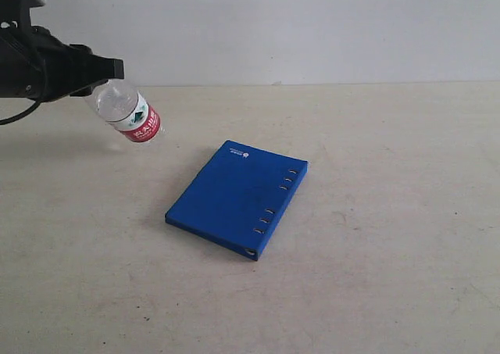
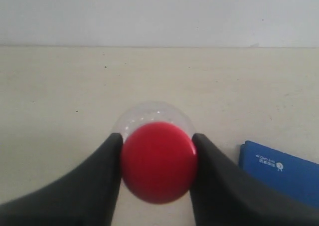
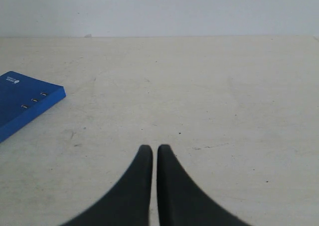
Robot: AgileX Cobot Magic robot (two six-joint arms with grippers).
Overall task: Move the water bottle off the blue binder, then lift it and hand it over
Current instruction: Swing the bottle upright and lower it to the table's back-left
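The water bottle (image 1: pixel 129 113) hangs tilted in the air at the upper left, off the blue binder (image 1: pixel 234 198), which lies flat on the table at the middle. My left gripper (image 1: pixel 105 76) is shut on the bottle's cap end. Seen from the left wrist, the red cap (image 2: pixel 158 162) fills the space between the two black fingers of my left gripper (image 2: pixel 157 138), and the clear body shows behind it. A corner of the blue binder (image 2: pixel 281 171) lies to one side. My right gripper (image 3: pixel 151 148) is shut with nothing in it, over bare table, the blue binder (image 3: pixel 25 104) off to its side.
The pale table (image 1: pixel 391 252) stretches around the binder, with a white wall (image 1: pixel 312 26) behind its far edge. The right arm does not show in the exterior view.
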